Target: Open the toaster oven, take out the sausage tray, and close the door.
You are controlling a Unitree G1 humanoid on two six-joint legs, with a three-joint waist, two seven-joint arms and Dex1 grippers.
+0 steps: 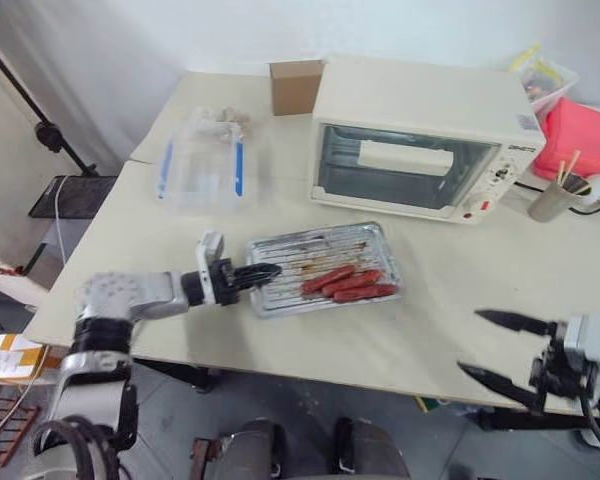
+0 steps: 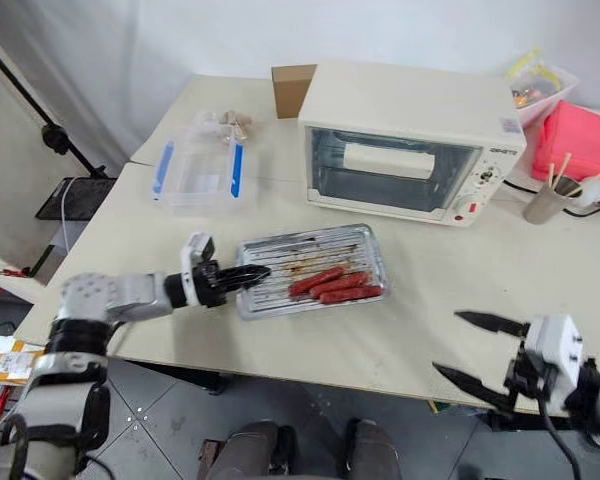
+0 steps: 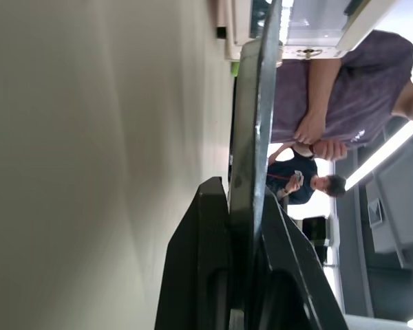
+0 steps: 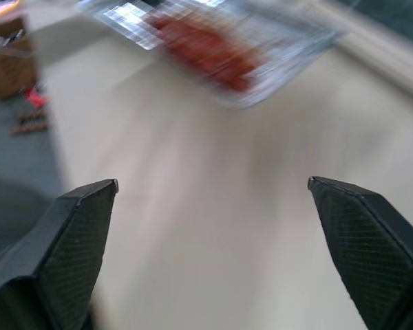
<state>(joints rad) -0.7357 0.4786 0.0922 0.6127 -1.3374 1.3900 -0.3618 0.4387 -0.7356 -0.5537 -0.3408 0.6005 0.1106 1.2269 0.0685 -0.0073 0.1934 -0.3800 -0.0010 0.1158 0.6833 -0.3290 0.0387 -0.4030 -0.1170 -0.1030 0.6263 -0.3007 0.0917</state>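
Note:
The cream-white toaster oven stands at the back of the table with its glass door shut and the white bar handle across it. In front of it the shiny sausage tray lies flat on the table, holding three red-brown sausages. My left gripper is shut on the tray's left rim; the left wrist view shows that rim clamped between the black fingers. My right gripper hangs open and empty by the table's front right edge, well clear of the tray.
A clear plastic box with blue clips sits at the back left and a brown cardboard box behind it. A cup of sticks and a red item lie right of the oven. People are beyond the table.

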